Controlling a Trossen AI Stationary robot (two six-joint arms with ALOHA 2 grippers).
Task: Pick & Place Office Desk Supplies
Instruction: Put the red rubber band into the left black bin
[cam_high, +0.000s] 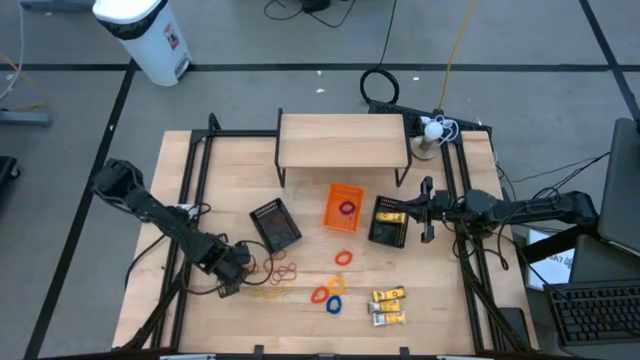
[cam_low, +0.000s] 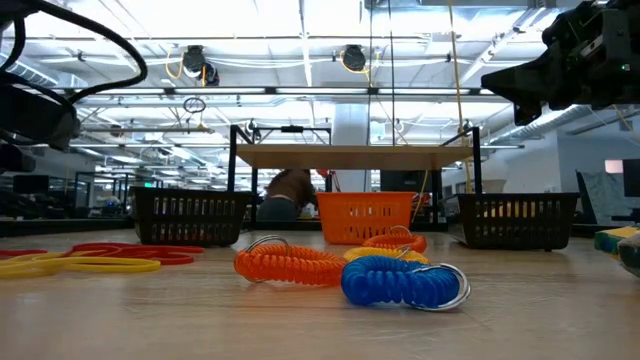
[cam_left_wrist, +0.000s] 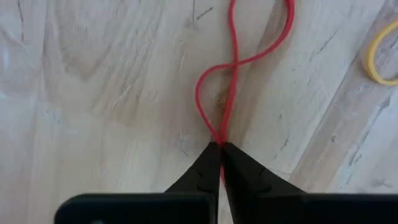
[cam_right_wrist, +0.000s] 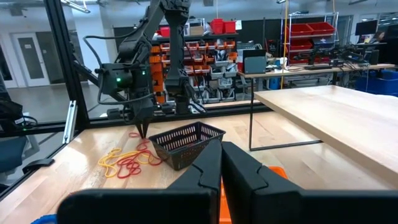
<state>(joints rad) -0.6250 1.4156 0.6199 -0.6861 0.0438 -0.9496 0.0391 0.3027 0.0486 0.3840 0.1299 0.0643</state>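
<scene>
So the left gripper (cam_left_wrist: 221, 144) is down at the table by the pile of rubber bands (cam_high: 275, 275), and its fingertips are pinched closed on a thin red rubber band (cam_left_wrist: 231, 81), right where the loop crosses over itself. The rest of that band is lying flat on the wood, twisted into a figure eight. A yellow band (cam_left_wrist: 376, 53) is seen just off to the side, not touching the red one.

What could go wrong: only a sliver of rubber is caught at the very tips, so it could easily be slipped out on the lift. The band might also be stretched instead of lifted and then snapped free, or neighbours from the tangled pile could be dragged along and dropped outside a bin. The closest black mesh bin (cam_high: 275, 225) sits near the pile, so it could get nudged too.

The right gripper (cam_high: 427, 210) is held up over the other mesh bin (cam_high: 388, 222), closed with nothing in it as far as can be told. The coiled rings (cam_high: 328, 294) and three of the yellow packets (cam_high: 388, 306) are left loose on the table in front; one ring (cam_high: 347, 208) is already in the orange bin (cam_high: 343, 190).

Writing: nothing readable is spotted. The packets are too small for any print to be made out.
</scene>
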